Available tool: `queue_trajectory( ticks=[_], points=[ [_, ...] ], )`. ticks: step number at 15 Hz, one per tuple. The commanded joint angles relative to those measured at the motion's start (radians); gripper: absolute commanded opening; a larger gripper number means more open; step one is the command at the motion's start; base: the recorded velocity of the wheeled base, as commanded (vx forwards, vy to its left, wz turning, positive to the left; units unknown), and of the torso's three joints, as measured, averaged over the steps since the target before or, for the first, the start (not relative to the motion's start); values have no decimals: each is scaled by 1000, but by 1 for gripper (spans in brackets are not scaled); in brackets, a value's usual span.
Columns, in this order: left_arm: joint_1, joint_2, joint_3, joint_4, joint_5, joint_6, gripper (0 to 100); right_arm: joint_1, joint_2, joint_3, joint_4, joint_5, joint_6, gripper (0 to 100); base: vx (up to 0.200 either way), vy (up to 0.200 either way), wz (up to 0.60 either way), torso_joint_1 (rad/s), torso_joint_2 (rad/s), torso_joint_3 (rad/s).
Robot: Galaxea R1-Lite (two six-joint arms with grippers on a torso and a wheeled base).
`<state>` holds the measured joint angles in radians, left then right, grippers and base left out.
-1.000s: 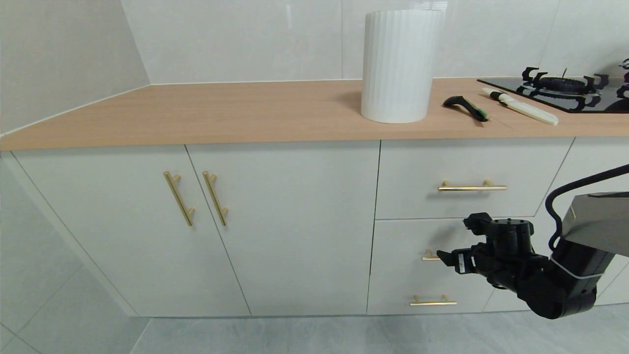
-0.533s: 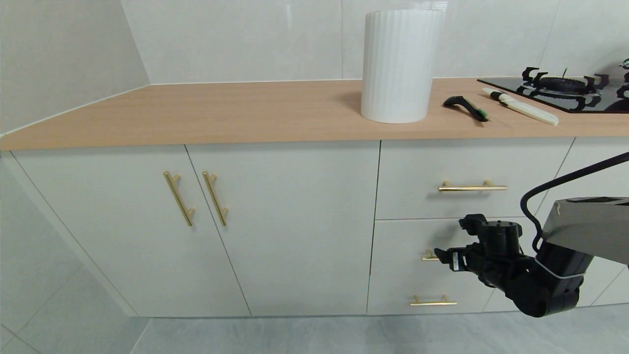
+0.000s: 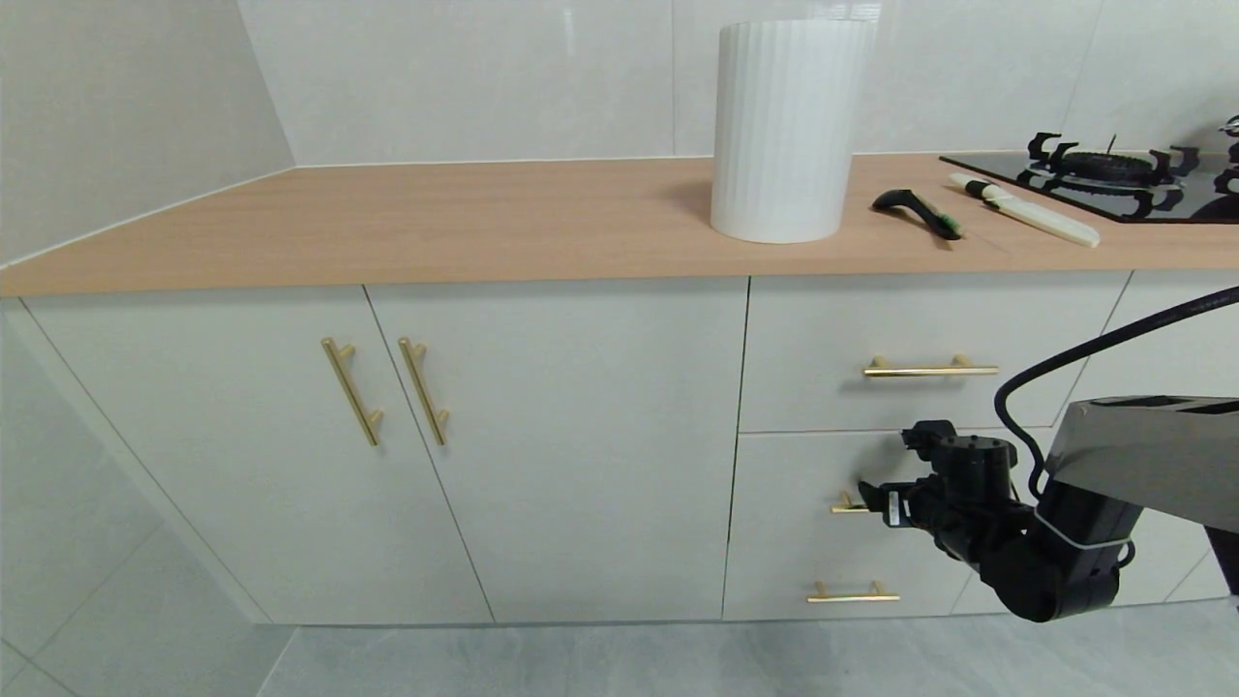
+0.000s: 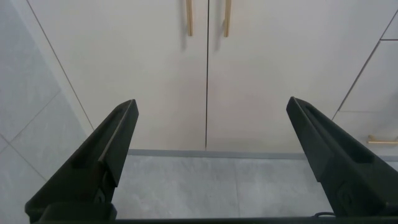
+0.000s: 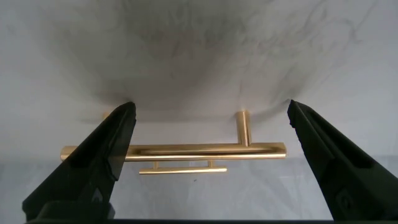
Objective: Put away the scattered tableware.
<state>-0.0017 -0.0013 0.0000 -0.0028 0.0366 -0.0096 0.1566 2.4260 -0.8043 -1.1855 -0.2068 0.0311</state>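
- The wooden counter [image 3: 436,223] runs along white tiled walls [image 3: 465,77] to a corner well left of the white ribbed canister [image 3: 789,131]. A grey tiled floor [image 3: 600,663] lies below.
- The canister stands upright on the counter, near its front edge. Its inside is hidden, so I cannot tell what it holds.
- Just right of the canister lies a black peeler [image 3: 918,211] with a green tip, flat on the counter.
- Farther right of the canister lies a cream knife [image 3: 1024,210], beside the black gas hob [image 3: 1103,179].
- Below and left of the canister are pale double doors [image 3: 387,445] with two gold handles, both closed.
- Below and right of the canister is a stack of three closed drawers [image 3: 929,348], each with a gold handle.
- The right gripper [image 5: 209,118] is released, low and right of the canister. Its fingers are spread to either side of the middle handle [image 5: 205,150], which they do not clasp.
- The left gripper [image 4: 211,106] is also released and faces the foot of the double doors, near the floor.
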Motion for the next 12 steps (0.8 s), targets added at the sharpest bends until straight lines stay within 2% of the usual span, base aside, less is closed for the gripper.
queue_trajectory(
  ticks=[1, 12],
  points=[
    [0, 1, 0, 0, 0, -1, 100, 0, 27, -10, -14, -2, 0, 100, 0, 0, 0, 0, 0, 0],
    [0, 1, 0, 0, 0, 0, 100, -15, 44, 0, -14, -9, -3, 100, 0, 0, 0, 0, 0, 0]
  ],
)
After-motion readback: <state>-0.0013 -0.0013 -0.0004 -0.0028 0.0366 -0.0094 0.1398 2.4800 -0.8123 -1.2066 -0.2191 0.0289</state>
